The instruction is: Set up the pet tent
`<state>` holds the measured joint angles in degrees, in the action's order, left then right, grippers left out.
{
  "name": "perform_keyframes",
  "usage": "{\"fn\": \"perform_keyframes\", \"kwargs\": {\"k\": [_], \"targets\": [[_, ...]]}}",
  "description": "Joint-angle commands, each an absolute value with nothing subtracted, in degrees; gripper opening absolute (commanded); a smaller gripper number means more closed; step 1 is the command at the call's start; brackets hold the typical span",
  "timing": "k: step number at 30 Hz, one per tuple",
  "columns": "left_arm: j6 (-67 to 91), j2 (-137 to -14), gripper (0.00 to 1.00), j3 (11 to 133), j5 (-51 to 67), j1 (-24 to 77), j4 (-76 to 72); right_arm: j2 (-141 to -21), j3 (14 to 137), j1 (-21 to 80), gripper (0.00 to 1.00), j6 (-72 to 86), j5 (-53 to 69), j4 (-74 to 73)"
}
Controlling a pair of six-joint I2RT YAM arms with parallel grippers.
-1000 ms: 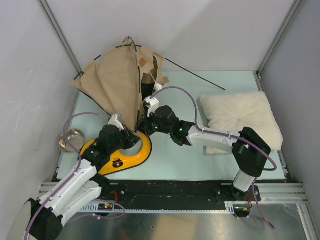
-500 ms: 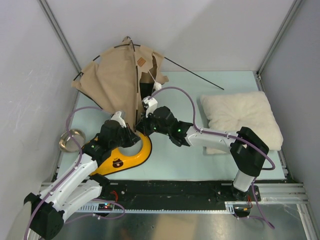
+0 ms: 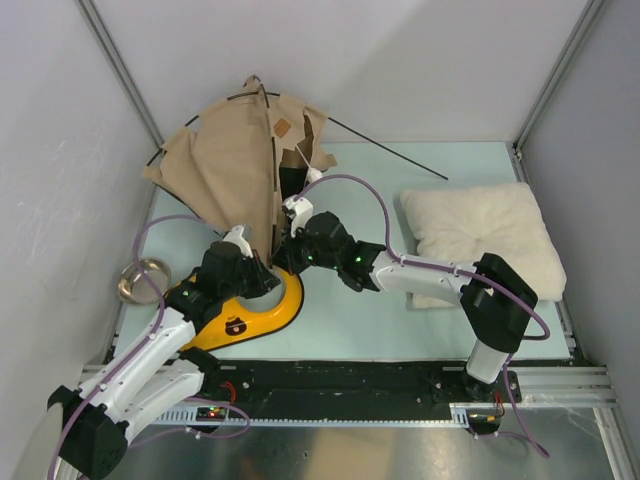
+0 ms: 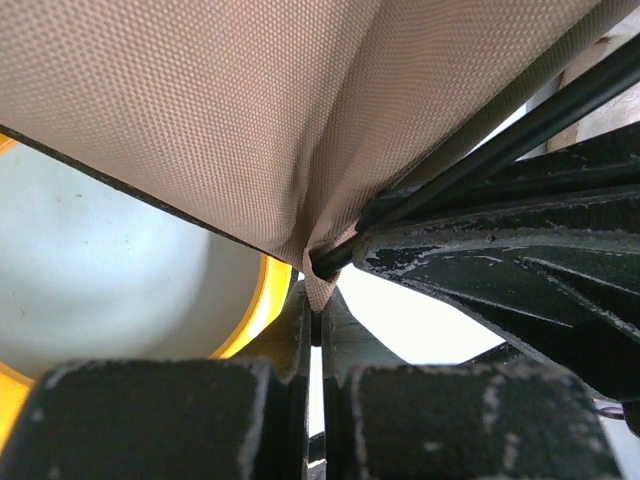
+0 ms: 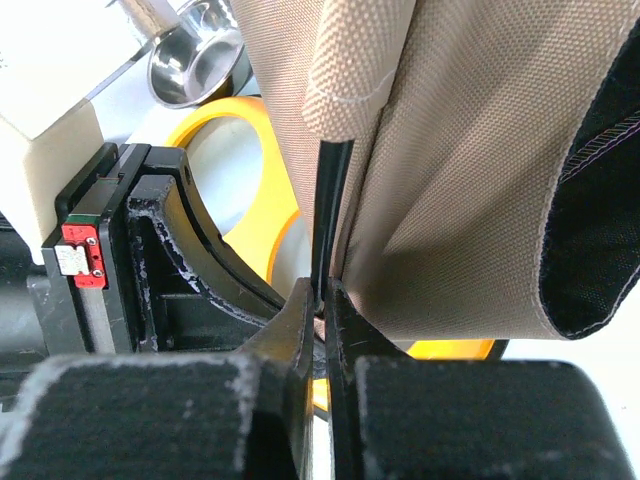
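- Two grippers meet at the lowest corner of the pet tent (image 3: 235,165), in the left half of the desk and nearer its front edge than its far one.
- The left gripper (image 4: 318,335) has its jaws all but closed. They pinch the pointed tip of the tan hem, where the fabric gathers around the end of a black pole (image 4: 500,140).
- The right gripper (image 5: 322,305) comes in from the opposite side. Its jaws are drawn almost together, with the same thin pole and the tent's edge running up from between them.
- The two sets of fingers sit just beside each other, and the left wrist view shows the right one's dark body close against the pole.
- The tent's bulk stands tilted in the far left corner, leaning toward the left wall. Its peak is up, and a small brown label patch (image 3: 283,126) shows near the top.
- Its dark inside shows through the opening on the side facing the right edge.
- One loose pole (image 3: 390,148) juts from the tent and runs toward the right edge, right of centre.
- A yellow feeder (image 3: 270,315) lies under the left gripper near the front edge.
- A steel bowl (image 3: 143,280) sits by the left edge, apart from the feeder.
- A cream pillow (image 3: 485,240) lies by the right edge, well apart from the tent.
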<state>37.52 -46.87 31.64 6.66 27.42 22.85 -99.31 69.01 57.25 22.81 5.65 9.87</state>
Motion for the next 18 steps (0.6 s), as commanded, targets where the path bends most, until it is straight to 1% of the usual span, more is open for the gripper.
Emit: {"fn": "perform_keyframes", "kwargs": {"k": [1,9,14,18], "targets": [[37.42,-45.51,0.0,32.01,10.35,28.13,27.1,-98.14,70.7,56.27,0.0,19.59,0.35,11.41],[36.97,-45.26,0.0,32.26,11.37,28.13,27.07,-98.65,70.5,55.74,0.0,20.31,1.45,13.84],[35.34,-44.73,0.0,32.37,10.34,28.13,27.02,-98.19,70.49,55.63,0.0,21.4,6.57,13.66],[33.73,-45.37,0.0,32.11,10.19,28.08,27.02,-97.53,70.53,54.79,0.0,25.39,9.88,15.14]]}}
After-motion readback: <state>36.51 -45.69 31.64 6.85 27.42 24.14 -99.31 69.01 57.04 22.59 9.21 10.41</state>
